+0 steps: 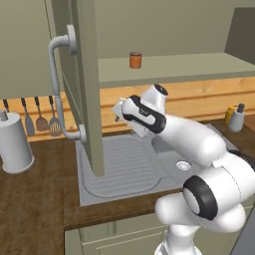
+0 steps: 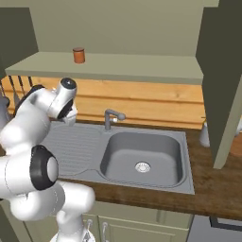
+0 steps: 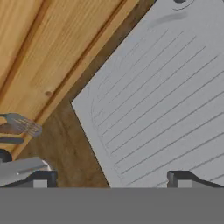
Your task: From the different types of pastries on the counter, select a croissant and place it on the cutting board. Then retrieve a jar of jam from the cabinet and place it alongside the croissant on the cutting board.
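Observation:
The jar of jam [image 1: 135, 60] is a short orange-red jar standing alone on the shelf of the cabinet, and it appears again as the jar [image 2: 79, 55] at the upper left. The cabinet door [image 1: 84, 74] hangs open with its long grey handle [image 1: 55, 84] facing out. My gripper [image 3: 111, 180] is open and empty, its fingertips [image 3: 43, 178] spread wide over the sink's ribbed drainboard [image 3: 166, 109]. The hand [image 1: 119, 112] hovers below the shelf, in front of the wooden back wall. The croissant is out of view, and only an edge of the cutting board shows at the right.
The grey sink [image 2: 142, 156] with its faucet [image 2: 111, 118] is set into the dark wood counter [image 1: 30, 199]. A paper towel roll [image 1: 15, 142] and hanging utensils [image 1: 40, 117] are at the left. Two small bottles [image 1: 236, 117] stand at the right.

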You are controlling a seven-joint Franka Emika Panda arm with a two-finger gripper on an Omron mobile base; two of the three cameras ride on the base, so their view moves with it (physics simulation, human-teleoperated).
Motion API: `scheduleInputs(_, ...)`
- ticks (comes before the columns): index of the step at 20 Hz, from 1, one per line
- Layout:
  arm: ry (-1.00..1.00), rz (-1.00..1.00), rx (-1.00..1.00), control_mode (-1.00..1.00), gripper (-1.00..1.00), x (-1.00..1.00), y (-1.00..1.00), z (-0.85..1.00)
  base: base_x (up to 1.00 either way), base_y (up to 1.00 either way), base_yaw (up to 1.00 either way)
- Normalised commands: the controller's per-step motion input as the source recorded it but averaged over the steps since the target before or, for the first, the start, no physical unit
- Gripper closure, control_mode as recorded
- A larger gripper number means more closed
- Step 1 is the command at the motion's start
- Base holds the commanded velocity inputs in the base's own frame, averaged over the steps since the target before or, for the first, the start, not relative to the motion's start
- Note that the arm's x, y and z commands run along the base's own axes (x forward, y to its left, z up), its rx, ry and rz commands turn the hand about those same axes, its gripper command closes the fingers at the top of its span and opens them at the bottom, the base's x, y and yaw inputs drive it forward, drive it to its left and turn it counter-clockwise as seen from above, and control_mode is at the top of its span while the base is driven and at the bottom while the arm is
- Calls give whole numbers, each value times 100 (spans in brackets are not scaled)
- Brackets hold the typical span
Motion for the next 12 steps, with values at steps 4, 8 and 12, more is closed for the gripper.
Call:
scheduleInputs(4,-32,29,-40,-100,-100,-3,-3,27,0,0,0)
scheduleInputs(8,-23,34,-39,-100,-100,0,-35,48,0,0,0)
scheduleInputs(12,-23,45,-41,-100,-100,-6,-27,50,0,0,0)
